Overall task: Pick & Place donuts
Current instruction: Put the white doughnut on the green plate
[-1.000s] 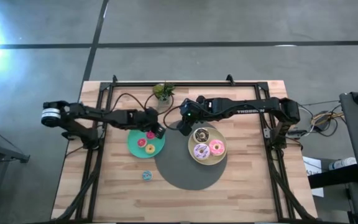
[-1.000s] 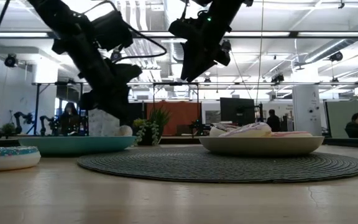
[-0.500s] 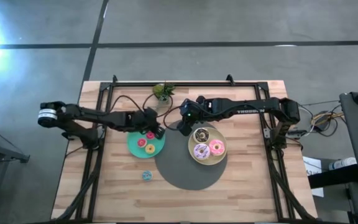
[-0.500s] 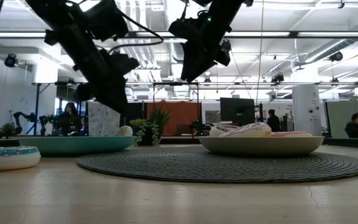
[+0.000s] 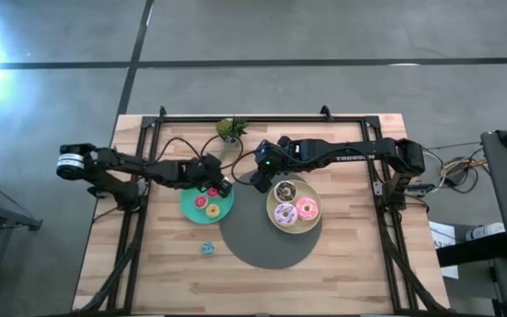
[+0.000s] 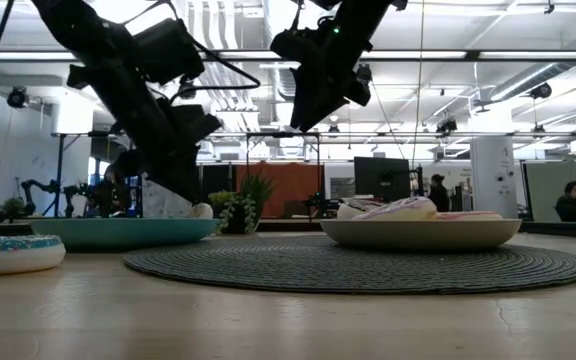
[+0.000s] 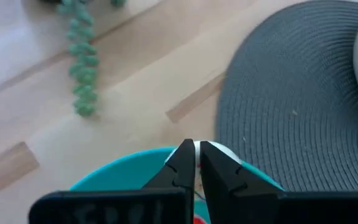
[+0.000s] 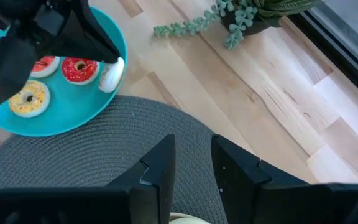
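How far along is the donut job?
Done: three large donuts sit on the pale-yellow plate, tiny donuts on the teal plate. In hand: the shut left hand is at a tiny white donut at the teal rim; right hand hovers nearby. Left: the blue-sprinkled donut on the wood.

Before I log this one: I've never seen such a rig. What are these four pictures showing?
Two dark robot arms work at a wooden table. One picture looks straight down, one level across the table, and two come from wrist cameras. A teal plate holds tiny toy donuts. A pale-yellow plate, partly on a grey mat, holds three larger donuts. A blue donut lies alone on the wood. The left gripper, shut, has its tips at a white donut on the teal plate's edge; whether it grips is unclear. The right gripper hangs open and empty above the mat.
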